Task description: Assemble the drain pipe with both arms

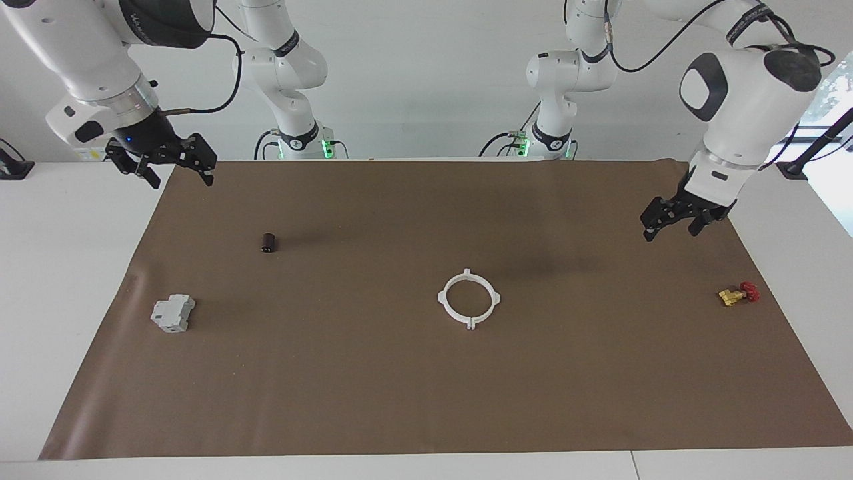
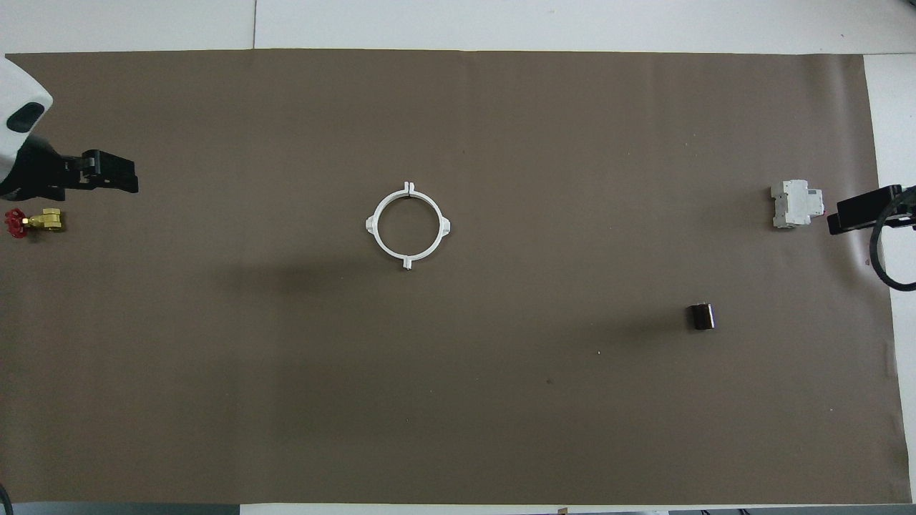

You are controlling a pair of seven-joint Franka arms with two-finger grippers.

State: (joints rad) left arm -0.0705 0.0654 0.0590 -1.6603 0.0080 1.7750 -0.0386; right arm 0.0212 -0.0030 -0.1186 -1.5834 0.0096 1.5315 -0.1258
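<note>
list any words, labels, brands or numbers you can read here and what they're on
None can be read.
Right arm: pale lettering on its dark band, too blurred and cut off to read.
Left arm: lettering on a dark band, too small to read.
Grey block: no readable marking.
Drain pipe, valve, dark cylinder: no text visible.

Brown mat [image 1: 400,400] spread over white table [image 1: 66,300], grey boxy block [image 1: 172,313] and small dark cylinder [image 1: 268,242] toward the right arm's end, red-and-yellow valve [image 1: 738,293] toward the left arm's end.
</note>
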